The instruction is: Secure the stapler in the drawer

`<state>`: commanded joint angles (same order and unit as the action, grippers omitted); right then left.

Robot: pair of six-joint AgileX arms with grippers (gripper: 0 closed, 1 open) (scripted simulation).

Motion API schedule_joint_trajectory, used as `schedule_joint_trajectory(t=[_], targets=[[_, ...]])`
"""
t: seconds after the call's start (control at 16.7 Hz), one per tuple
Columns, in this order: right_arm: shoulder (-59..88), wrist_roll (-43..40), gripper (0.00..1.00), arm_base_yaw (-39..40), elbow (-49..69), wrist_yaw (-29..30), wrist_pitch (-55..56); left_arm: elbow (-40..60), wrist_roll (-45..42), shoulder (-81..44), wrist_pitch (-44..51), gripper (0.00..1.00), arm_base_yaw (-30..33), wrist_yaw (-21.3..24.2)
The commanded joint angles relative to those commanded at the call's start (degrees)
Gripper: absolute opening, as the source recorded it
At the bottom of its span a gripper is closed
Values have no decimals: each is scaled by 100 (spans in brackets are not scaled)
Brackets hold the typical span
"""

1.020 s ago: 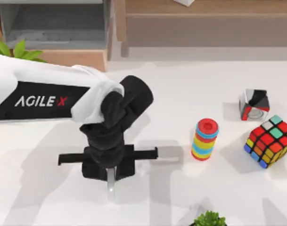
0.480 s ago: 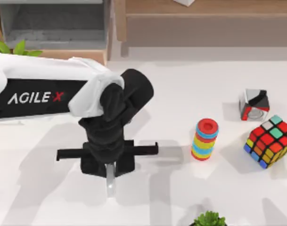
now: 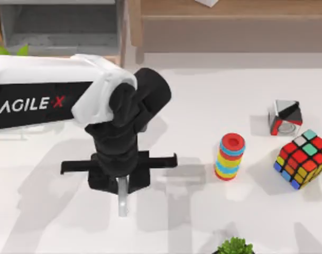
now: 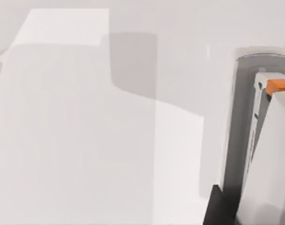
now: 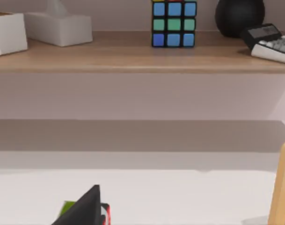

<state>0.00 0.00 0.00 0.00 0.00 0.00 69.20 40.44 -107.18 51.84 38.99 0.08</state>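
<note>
The stapler is a slim whitish-silver bar that sticks out toward the table's front edge from under my left gripper. The gripper is shut on it, left of the table's middle. In the left wrist view the stapler runs along one side, with an orange part near its end, above the white table. The drawer stands open at the back left. Its grey inside is bare, and the left arm partly covers its wooden front panel.
A coloured ring stack, a black-white-red block and a colour cube stand on the table's right side. A small plant sits at the front edge. A wooden shelf runs along the back right; the right wrist view shows a cube on it.
My left arm has drawn back a little toward the back left, and the stapler has moved with the gripper, away from the front edge. The other things have not moved.
</note>
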Motion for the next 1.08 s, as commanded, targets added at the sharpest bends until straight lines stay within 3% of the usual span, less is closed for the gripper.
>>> schedule_joint_trajectory(t=[0.24, 0.54, 0.84, 1.08], targets=[[0, 0, 100, 0, 0, 0, 0, 835, -743, 73, 368, 0, -728, 200], [0, 0, 100, 0, 0, 0, 0, 2888, -2344, -338, 1292, 0, -2428, 404], [0, 0, 100, 0, 0, 0, 0, 5311, -4021, -1412, 2220, 0, -4295, 363], [0, 0, 100, 0, 0, 0, 0, 6914, -5081, -2698, 2778, 0, -5364, 254]])
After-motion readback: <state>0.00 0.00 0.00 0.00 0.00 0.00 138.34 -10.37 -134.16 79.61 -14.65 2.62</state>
